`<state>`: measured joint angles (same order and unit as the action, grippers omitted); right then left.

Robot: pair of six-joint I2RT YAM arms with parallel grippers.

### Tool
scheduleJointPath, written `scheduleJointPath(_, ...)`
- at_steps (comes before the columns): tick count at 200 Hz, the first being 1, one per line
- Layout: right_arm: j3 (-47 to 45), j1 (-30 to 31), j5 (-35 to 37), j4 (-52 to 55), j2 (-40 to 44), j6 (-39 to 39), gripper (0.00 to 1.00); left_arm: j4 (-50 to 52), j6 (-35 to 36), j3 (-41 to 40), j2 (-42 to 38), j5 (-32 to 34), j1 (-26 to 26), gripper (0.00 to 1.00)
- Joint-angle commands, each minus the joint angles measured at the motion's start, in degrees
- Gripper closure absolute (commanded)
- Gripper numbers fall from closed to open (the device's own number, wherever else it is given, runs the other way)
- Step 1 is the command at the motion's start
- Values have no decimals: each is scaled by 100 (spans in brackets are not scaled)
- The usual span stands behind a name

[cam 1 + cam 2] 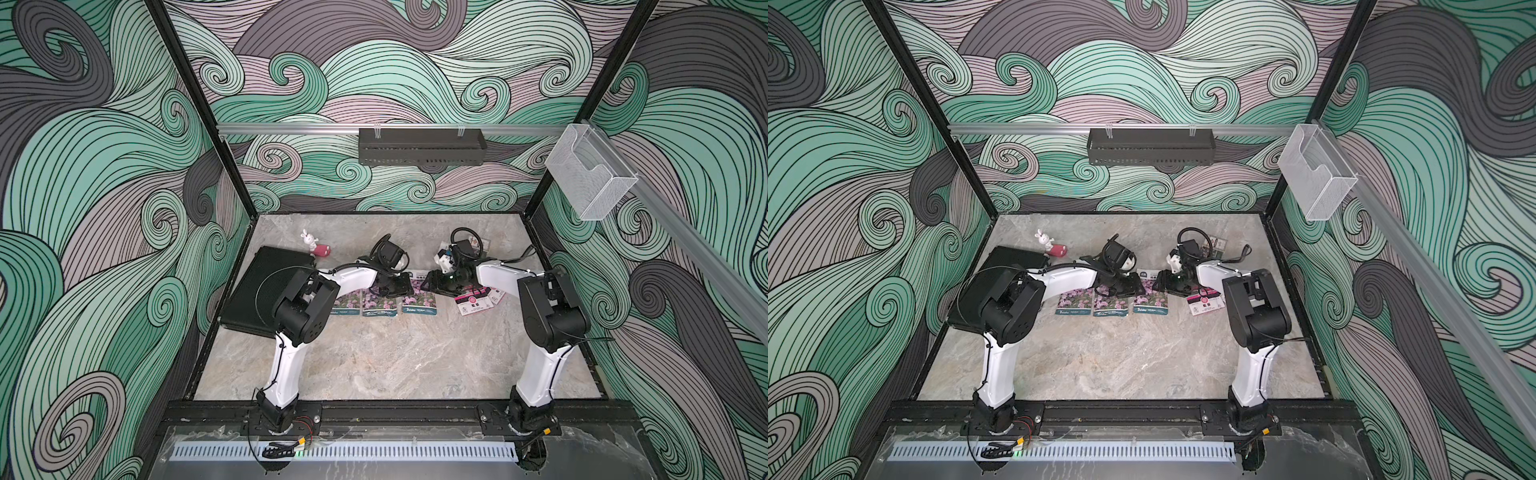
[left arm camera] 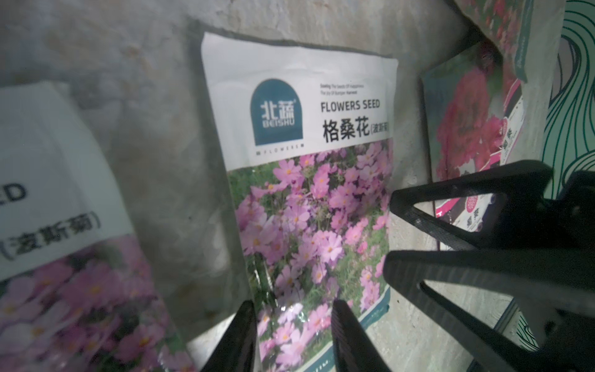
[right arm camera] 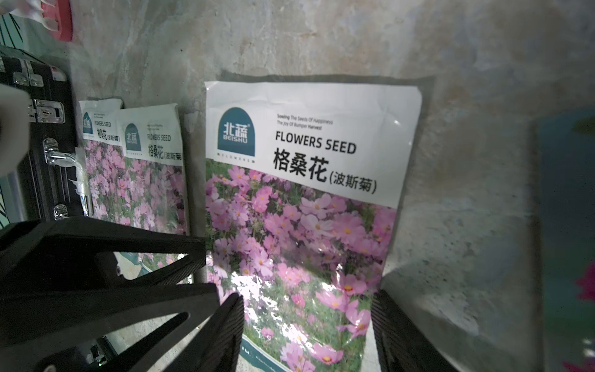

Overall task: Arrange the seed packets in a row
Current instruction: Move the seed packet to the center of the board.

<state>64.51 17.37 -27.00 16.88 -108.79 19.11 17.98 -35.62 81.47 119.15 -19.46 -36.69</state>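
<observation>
Black left fingers [image 2: 238, 341] stand parted with nothing pinched between them; from my chair I see them straddle the flower end of the third purple-pink packet [image 2: 309, 199], which lies flat on the grey marbled desk [image 2: 145, 128]; whether the tips touch its glossy film I cannot tell. The right fingers [image 3: 399, 335] are spread wider over that same packet's flower end and also grip nothing; in each wrist view the opposite arm's fingers poke in at the packet's side edge, so the two meet close together above it.

Moving outward, the second purple-pink packet [image 3: 151, 180] sits beside the third with a narrow strip of desk between them; it overlaps the edge of the first purple-pink packet [image 3: 96, 128]. In both top views these three lie side by side with their flower ends toward the arm bases. On the other side of the third, two magenta packets [image 1: 473, 305] lie overlapped and askew, partly under the right arm; the corner of a red-pink packet [image 2: 495, 22] shows beyond them in the left wrist view.

Just beside the first packet is the black ribbed slab [image 1: 253, 291]; near the slab's far corner stands a small white rabbit figure [image 1: 308, 239].
</observation>
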Motion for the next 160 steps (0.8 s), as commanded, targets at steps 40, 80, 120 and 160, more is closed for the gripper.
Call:
scheduleJointPath(40,-105,63,50,149,-130,67,35,5,-77,-99,-335,125,-110,60)
scheduleJointPath(80,-84,100,44,126,-175,84,35,37,-70,-189,-419,175,-111,60)
scheduleJointPath(120,-79,162,60,121,-188,101,35,100,-23,-168,-442,234,-109,60)
scheduleJointPath(160,-67,202,76,122,-204,109,35,143,2,-171,-507,259,-108,60)
